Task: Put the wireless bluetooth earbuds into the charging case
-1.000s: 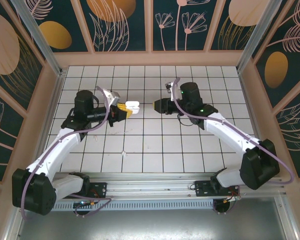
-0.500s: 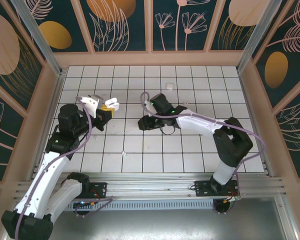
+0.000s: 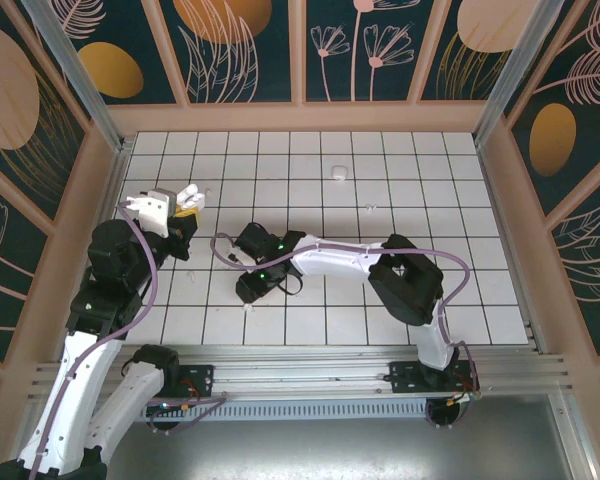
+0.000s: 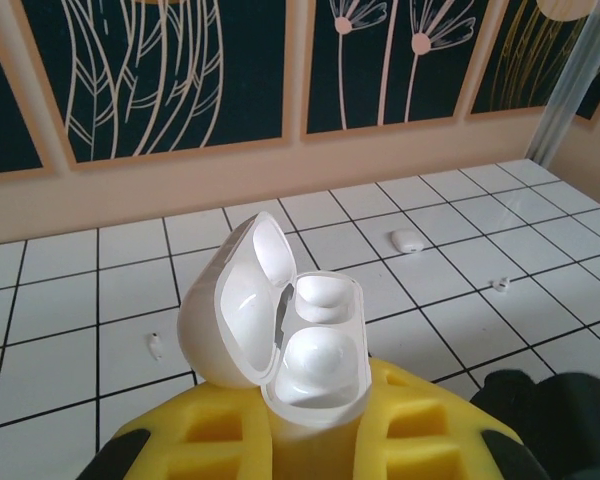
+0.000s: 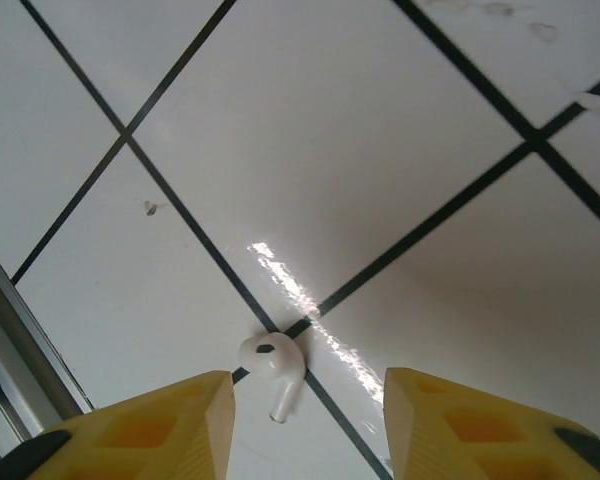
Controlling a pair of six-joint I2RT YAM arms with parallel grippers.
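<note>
The charging case [image 4: 315, 350] is a glossy white pebble with its lid hinged open to the left and two empty wells showing. My left gripper [image 4: 315, 435] is shut on its base with yellow fingers and holds it up at the table's left side [image 3: 188, 196]. One white earbud [image 5: 273, 362] lies on a tile-line crossing, stem pointing toward me. My right gripper [image 5: 308, 385] hovers over it, open, with a yellow finger on each side and not touching it. From above, that earbud [image 3: 247, 307] sits just below the right gripper [image 3: 250, 290]. A second earbud [image 3: 340, 172] lies far back [image 4: 408, 240].
The white tiled floor [image 3: 400, 300] is fenced by tall wood-framed floral walls. A tiny white fleck [image 3: 370, 208] lies right of centre. The right arm stretches across the middle of the table, and a metal rail [image 3: 300, 355] runs along the near edge.
The right arm swung from the centre to the near left and lowered over the earbud. The left arm drew back toward the left wall with the open case.
</note>
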